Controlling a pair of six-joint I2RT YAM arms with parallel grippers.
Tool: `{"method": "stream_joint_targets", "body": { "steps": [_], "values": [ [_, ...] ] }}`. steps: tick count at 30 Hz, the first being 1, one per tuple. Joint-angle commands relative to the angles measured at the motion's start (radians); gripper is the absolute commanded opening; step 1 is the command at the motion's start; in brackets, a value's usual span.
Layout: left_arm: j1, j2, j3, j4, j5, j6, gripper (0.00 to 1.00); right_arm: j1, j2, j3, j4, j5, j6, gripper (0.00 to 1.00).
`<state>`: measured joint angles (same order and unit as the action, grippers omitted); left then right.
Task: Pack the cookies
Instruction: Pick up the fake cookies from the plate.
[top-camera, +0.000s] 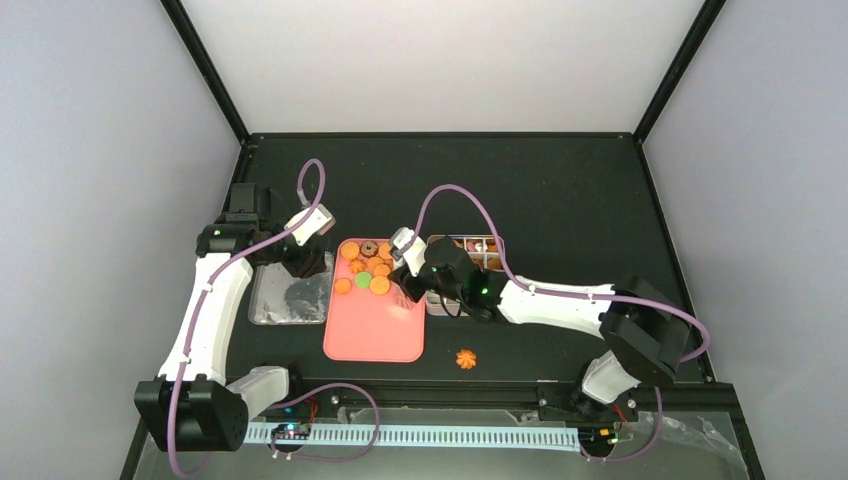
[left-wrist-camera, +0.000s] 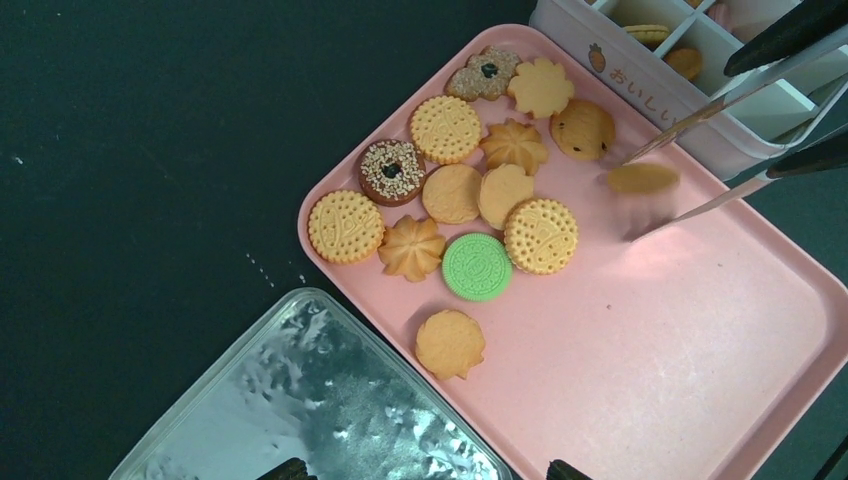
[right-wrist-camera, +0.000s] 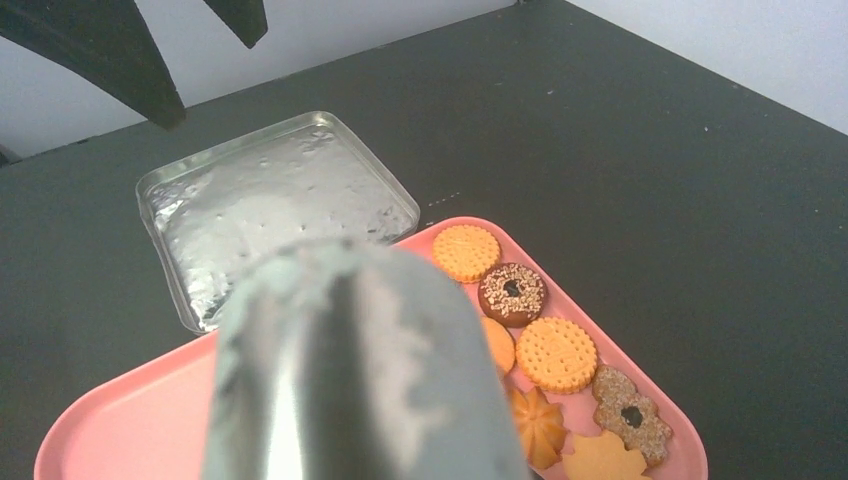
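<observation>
Several cookies (top-camera: 368, 268) lie in a cluster at the far end of the pink tray (top-camera: 375, 335): golden rounds, flower shapes, a green one (left-wrist-camera: 476, 266) and a brown ring (left-wrist-camera: 392, 171). My right gripper (top-camera: 420, 280) is shut on metal tongs (left-wrist-camera: 700, 105), which fill the right wrist view as a grey blur (right-wrist-camera: 360, 370). The tongs' tips pinch one golden cookie (left-wrist-camera: 642, 178) just above the tray, close to the white tin (left-wrist-camera: 640, 70). My left gripper (left-wrist-camera: 425, 470) stands open over the silver lid (left-wrist-camera: 300, 400) with nothing between its fingertips (left-wrist-camera: 285, 468).
The white gridded tin (top-camera: 478, 250) sits right of the tray and holds a few cookies. One orange flower cookie (top-camera: 466, 358) lies alone on the black table near the front. The silver lid (top-camera: 270, 300) lies left of the tray.
</observation>
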<state>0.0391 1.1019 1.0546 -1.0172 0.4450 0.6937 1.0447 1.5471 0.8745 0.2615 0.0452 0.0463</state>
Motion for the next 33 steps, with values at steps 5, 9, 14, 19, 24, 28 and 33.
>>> {"method": "stream_joint_targets", "body": {
  "steps": [5, 9, 14, 19, 24, 28, 33],
  "values": [
    [0.006, -0.006, -0.007, 0.023, 0.000, -0.023, 0.61, 0.008, 0.012, -0.016, 0.043, 0.000, 0.040, 0.30],
    [0.006, -0.020, -0.024, 0.035, 0.006, -0.029, 0.61, 0.007, -0.008, -0.013, 0.011, 0.003, 0.054, 0.19],
    [0.006, -0.029, -0.044, 0.053, 0.009, -0.038, 0.60, 0.007, -0.050, 0.008, -0.027, 0.014, 0.062, 0.06],
    [0.006, -0.031, -0.050, 0.063, -0.002, -0.042, 0.59, 0.008, -0.085, 0.039, -0.057, 0.018, 0.072, 0.01],
    [0.008, -0.037, -0.060, 0.071, -0.002, -0.043, 0.59, 0.008, -0.111, 0.056, -0.069, 0.012, 0.079, 0.01],
    [0.014, -0.038, -0.061, 0.076, -0.004, -0.040, 0.59, 0.005, -0.151, 0.064, -0.079, 0.018, 0.084, 0.01],
    [0.022, -0.029, -0.057, 0.093, -0.002, -0.040, 0.59, -0.029, -0.260, 0.064, -0.140, 0.063, 0.091, 0.01]
  ]
}}
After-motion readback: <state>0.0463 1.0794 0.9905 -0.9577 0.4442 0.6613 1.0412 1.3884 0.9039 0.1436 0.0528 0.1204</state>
